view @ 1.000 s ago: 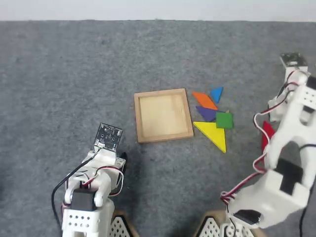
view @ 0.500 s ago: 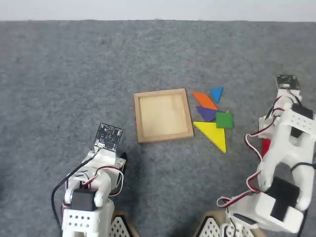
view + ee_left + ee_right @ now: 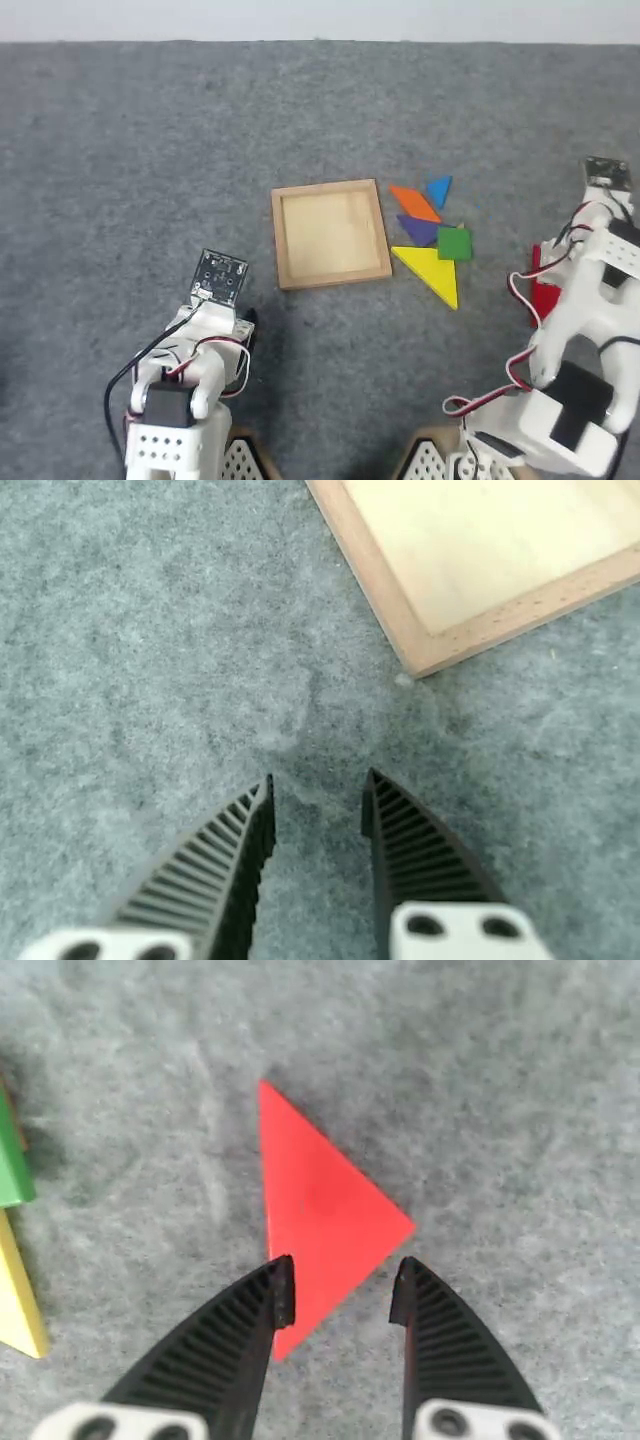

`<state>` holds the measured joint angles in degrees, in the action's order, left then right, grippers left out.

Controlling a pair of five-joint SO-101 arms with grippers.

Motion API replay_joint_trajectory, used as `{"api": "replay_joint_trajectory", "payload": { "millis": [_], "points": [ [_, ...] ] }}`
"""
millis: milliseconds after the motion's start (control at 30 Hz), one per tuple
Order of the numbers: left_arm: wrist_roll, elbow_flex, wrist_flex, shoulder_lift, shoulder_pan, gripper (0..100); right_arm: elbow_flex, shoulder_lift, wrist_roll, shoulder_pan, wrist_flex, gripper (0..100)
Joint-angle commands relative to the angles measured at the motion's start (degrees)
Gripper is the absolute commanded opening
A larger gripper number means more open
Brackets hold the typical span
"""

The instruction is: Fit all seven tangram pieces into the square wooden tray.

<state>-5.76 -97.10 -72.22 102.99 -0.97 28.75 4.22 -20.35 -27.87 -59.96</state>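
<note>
Grey carpet [image 3: 150, 130] covers the table, with the square wooden tray [image 3: 326, 187] at its middle and no piece in it yet. Over the last second the right arm [image 3: 588, 300] has swung back and settled over the red triangle [image 3: 320, 1215], which lies well apart from the other pieces [image 3: 432, 268] just beside the tray, so a first pick looks close. The right gripper [image 3: 340, 1285] is open and holds nothing, its jaws straddling the triangle's end nearest the wrist. The left gripper [image 3: 318, 798] hangs part-open over bare carpet near a tray corner.
</note>
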Motion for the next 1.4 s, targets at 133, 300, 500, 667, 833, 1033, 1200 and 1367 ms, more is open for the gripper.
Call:
{"api": "replay_joint_trajectory", "payload": {
  "millis": [133, 300, 500, 667, 833, 1033, 1200, 1367],
  "points": [
    [0.44, 0.57, -0.18, 1.14, -0.26, 14, 2.73, 3.21, -2.73, -0.48, 0.92, 17.0],
    [0.44, 0.57, -0.18, 1.14, -0.26, 14, 2.55, 3.38, -2.46, 0.75, 0.75, 17.3],
    [0.44, 0.57, -0.18, 1.14, -0.26, 14, 1.93, 3.21, -0.53, 0.92, 1.80, 17.4],
    [0.44, 0.57, -0.18, 1.14, -0.26, 14, 1.14, 3.12, -1.23, 0.13, 1.19, 17.4],
    [0.44, 0.57, -0.18, 1.14, -0.26, 14, 1.05, 3.12, -1.41, -1.89, 4.79, 24.7],
    [0.44, 0.57, -0.18, 1.14, -0.26, 14, -0.44, 1.63, -4.48, -0.13, 5.05, 26.4],
    [0.44, 0.57, -0.18, 1.14, -0.26, 14, -2.02, -3.74, -3.52, 3.12, 5.14, 26.5],
    [0.44, 0.57, -0.18, 1.14, -0.26, 14, -4.75, -10.59, -1.85, 4.18, 6.29, 26.5]
  ]
}}
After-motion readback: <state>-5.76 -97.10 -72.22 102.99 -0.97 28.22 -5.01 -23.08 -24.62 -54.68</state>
